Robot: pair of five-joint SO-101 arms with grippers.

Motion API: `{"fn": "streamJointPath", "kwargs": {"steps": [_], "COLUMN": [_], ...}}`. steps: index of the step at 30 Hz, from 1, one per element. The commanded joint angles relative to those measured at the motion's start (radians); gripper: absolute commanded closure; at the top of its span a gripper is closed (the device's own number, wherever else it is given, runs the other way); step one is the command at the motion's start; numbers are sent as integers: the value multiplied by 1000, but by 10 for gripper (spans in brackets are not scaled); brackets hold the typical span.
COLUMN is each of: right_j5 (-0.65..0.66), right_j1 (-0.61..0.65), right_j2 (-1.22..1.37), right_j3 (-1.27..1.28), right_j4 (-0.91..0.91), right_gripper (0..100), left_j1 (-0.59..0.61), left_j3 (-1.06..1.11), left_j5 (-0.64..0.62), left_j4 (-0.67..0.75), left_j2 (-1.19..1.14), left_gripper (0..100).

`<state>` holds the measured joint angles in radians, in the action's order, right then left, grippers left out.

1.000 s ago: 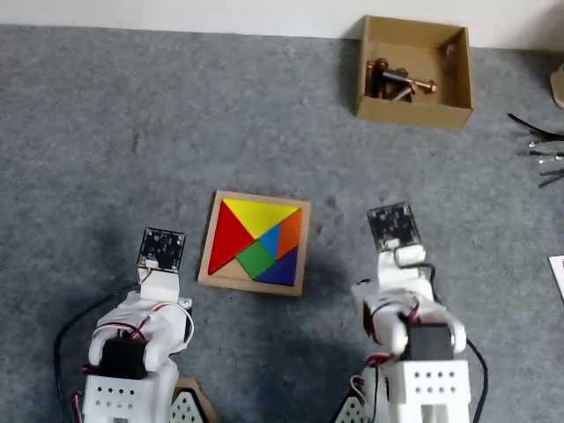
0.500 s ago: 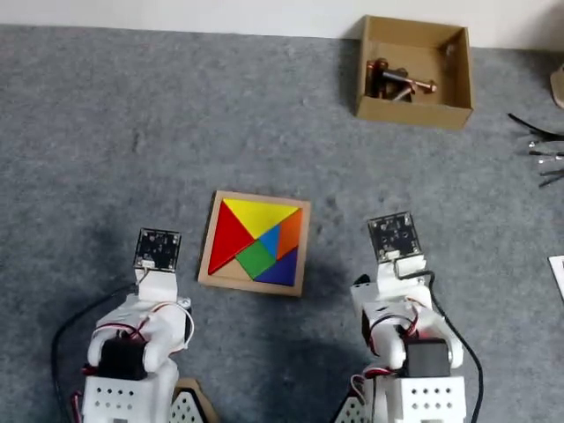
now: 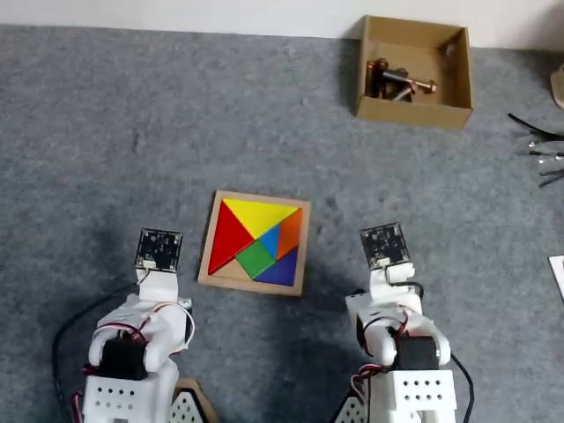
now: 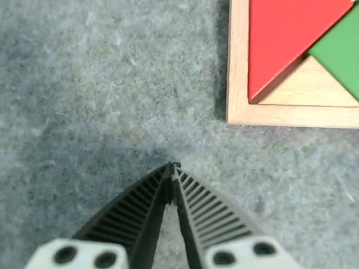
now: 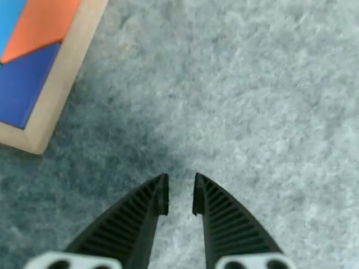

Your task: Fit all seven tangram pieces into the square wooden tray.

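The table (image 3: 132, 132) carries a grey, felt-like cover over its whole visible surface. The tray (image 3: 222, 270) lies flat on the cover near the middle, slightly rotated against the table edges. A cardboard box (image 3: 410, 112), open at the top, stands on the cover at the far side, to the right of the tray and well apart from it. Thin cables (image 3: 533, 129) lie on the cover at the right edge. A white sheet corner (image 3: 558, 269) lies at the same edge, nearer the arms.
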<state>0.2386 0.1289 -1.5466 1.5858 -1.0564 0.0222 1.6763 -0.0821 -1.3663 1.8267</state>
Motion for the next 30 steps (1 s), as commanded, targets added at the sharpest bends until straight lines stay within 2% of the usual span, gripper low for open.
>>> {"fn": "streamJointPath", "kwargs": {"steps": [1, 6, 13, 30], "right_j5": [-6, -6, -3, -8], "right_j1": [-12, -13, -12, -15], "right_j2": [-13, -48, -312, -292], "right_j3": [-18, -13, -10, 174], "right_j4": [25, 25, -81, -47], "right_gripper": [923, 974, 974, 974], "left_j1": [-16, -16, -16, -16], "left_j3": [19, 19, 19, 19], "left_j5": [-8, -8, -6, -5], "left_j4": [14, 14, 15, 15], "left_j2": [1, 1, 1, 1], "left_gripper": [995, 995, 995, 995]}}
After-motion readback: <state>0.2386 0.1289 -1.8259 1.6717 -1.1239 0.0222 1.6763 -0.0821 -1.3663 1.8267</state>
